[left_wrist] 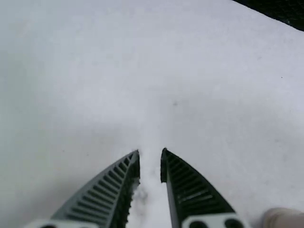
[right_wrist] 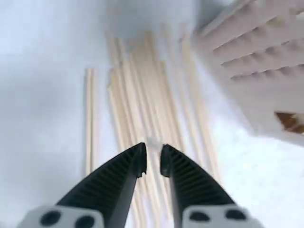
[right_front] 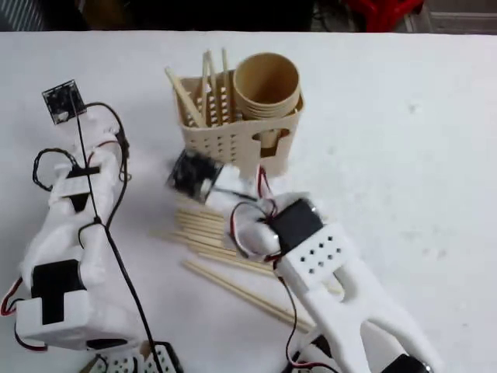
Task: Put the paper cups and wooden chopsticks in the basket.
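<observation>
Lying loose on the table [right_front: 404,155] just in front of the basket [right_front: 233,144], a fan of chopsticks [right_front: 206,233] was what you had left to move. A few more chopsticks stood upright in one compartment of the basket. The cups [right_front: 266,81] sat nested in the compartment beside them, so I judged the cup part done and the chopstick part under way.

Your right gripper [right_wrist: 152,154] hung low over the loose pile, its jaws parted by only a narrow gap. A pale streak showed between the tips, but nothing looked clearly pinched. The next move, as I judged it, called for you to widen the jaws a little, settle them across one or a few chopsticks, close, and lift clear. You would then tip them in beside the upright ones. Thin chopsticks could roll or slip from the grip.

Your left gripper [left_wrist: 149,159] was well apart from all this, over bare table, its jaws likewise barely parted and holding nothing. No brand, label or writing could be read anywhere.
</observation>
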Robot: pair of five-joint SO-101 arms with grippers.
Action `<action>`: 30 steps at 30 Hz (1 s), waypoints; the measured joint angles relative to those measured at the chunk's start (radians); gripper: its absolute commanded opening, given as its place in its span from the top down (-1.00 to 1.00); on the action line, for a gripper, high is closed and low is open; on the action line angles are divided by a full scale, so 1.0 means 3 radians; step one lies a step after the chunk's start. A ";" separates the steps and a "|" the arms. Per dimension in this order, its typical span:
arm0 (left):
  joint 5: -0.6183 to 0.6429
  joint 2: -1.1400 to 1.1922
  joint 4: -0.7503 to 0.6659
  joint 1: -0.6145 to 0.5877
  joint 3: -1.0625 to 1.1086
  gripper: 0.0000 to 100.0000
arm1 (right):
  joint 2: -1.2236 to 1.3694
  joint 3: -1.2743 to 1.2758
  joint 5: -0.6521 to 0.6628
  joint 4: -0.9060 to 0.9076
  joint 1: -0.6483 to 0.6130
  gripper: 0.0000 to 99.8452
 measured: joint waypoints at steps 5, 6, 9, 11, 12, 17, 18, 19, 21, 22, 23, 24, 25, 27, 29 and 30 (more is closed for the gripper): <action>0.0000 0.0000 0.0000 0.0000 0.0000 0.81 | 0.0000 0.0573 0.0041 -0.0169 -0.0128 0.74; 0.0000 0.0000 0.0000 0.0000 0.0000 0.81 | 0.0000 0.0680 0.0051 -0.0256 -0.0138 0.74; 0.0000 0.0000 0.0000 0.0000 0.0000 0.81 | 0.0000 0.0931 0.0051 -0.0506 -0.0138 0.74; 0.0000 0.0000 0.0000 0.0000 0.0000 0.81 | 0.0000 0.1054 0.0051 -0.0598 -0.0138 0.74; 0.0000 0.0000 0.0000 0.0000 0.0000 0.81 | 0.0000 0.1105 0.0051 -0.0629 -0.0138 0.74; 0.0000 0.0000 0.0000 0.0000 0.0000 0.81 | 0.0338 0.1217 0.0148 -0.0839 -0.0138 0.74; 0.0000 0.0000 0.0000 0.0000 0.0000 0.81 | 0.0460 0.1217 0.0159 -0.0910 -0.0138 0.74; 0.0000 0.0000 0.0000 0.0000 0.0000 0.81 | 0.0598 0.1217 0.0169 -0.0992 -0.0138 0.74; 0.0000 0.0000 0.0000 0.0000 0.0000 0.81 | 0.0834 0.1217 0.0189 -0.1135 -0.0138 0.77; 0.0000 0.0000 0.0000 0.0000 0.0000 0.81 | 0.0951 0.1212 0.0194 -0.1187 -0.0138 0.81; 0.0000 0.0000 0.0000 0.0000 0.0000 0.81 | 0.1059 0.1181 0.0194 -0.1227 -0.0143 0.86; 0.0000 0.0000 0.0000 0.0000 0.0000 0.81 | 0.1141 0.1141 0.0194 -0.1258 -0.0138 0.89; 0.0000 0.0000 0.0000 0.0000 0.0000 0.81 | 0.1212 0.1115 0.0194 -0.1289 -0.0133 0.92; 0.0000 0.0000 0.0000 0.0000 0.0000 0.81 | 0.1325 0.1059 0.0194 -0.1294 -0.0133 0.90; 0.0000 0.0000 0.0000 0.0000 0.0000 0.81 | 0.1386 0.1023 0.0194 -0.1294 -0.0133 0.89; 0.0000 0.0000 0.0000 0.0000 0.0000 0.81 | 0.1406 0.1018 0.0194 -0.1294 -0.0133 0.89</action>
